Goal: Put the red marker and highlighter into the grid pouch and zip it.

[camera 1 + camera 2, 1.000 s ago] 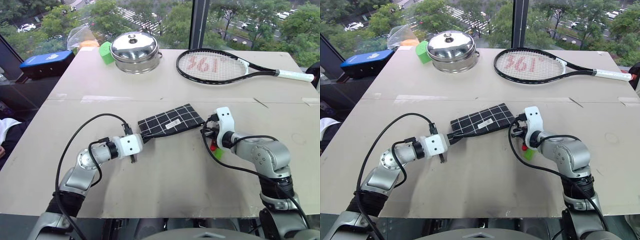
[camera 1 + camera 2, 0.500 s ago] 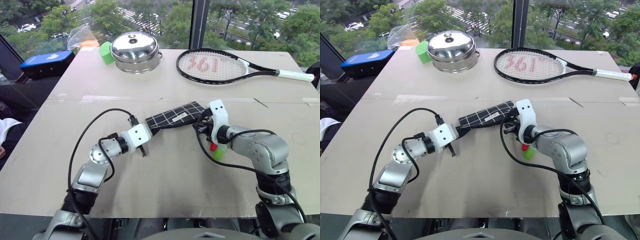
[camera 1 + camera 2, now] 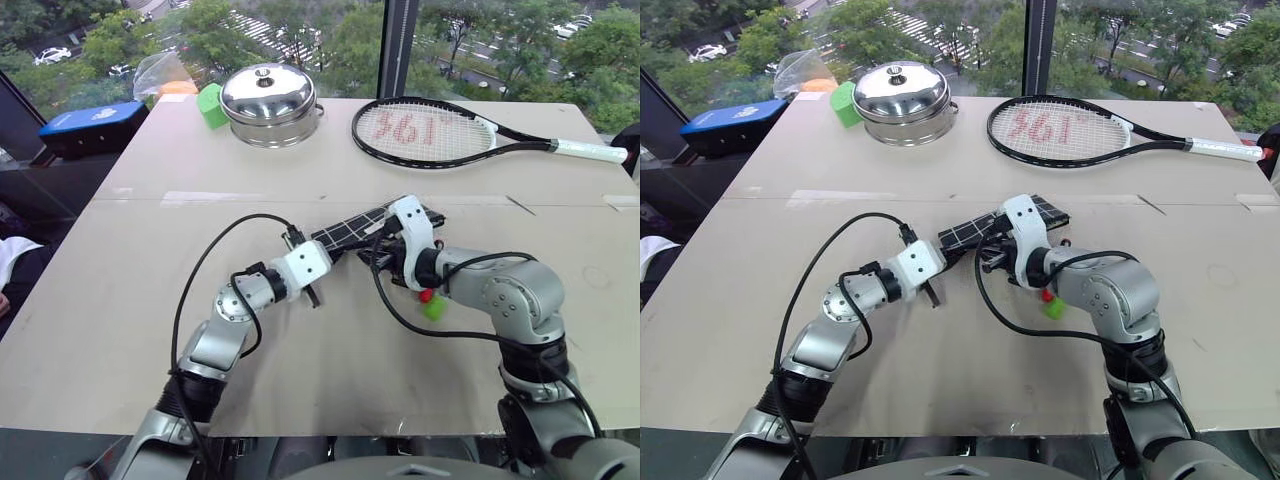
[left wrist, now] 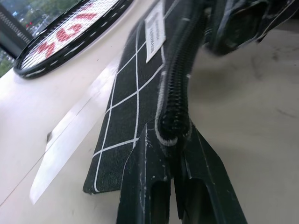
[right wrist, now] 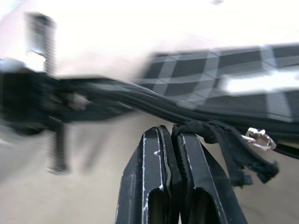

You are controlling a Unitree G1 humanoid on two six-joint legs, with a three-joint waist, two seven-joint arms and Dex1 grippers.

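Clamping the grid pouch's (image 3: 365, 225) zipper end, the left pincer (image 4: 175, 140) holds it mid-worktop (image 3: 330, 380); the right pincer (image 5: 173, 135) pinches its zipper pull (image 5: 224, 135).

The grid pouch (image 3: 375, 222) hangs between my two grippers over the middle of the table (image 3: 330, 360), lifted on edge. My left gripper (image 4: 174, 140) pinches its left end, at the end of the zipper; my right gripper (image 5: 172, 135) is closed on the zipper pull (image 5: 224, 137) further right along it. Right of the pouch and nearer to me, under my right forearm, the red marker (image 3: 426, 296) and the highlighter (image 3: 434, 310) lie together on the table. Far left stands the pot (image 3: 269, 104), a block (image 3: 211, 104) touching its left side. Far right lies the racket (image 3: 440, 132), handle pointing right.
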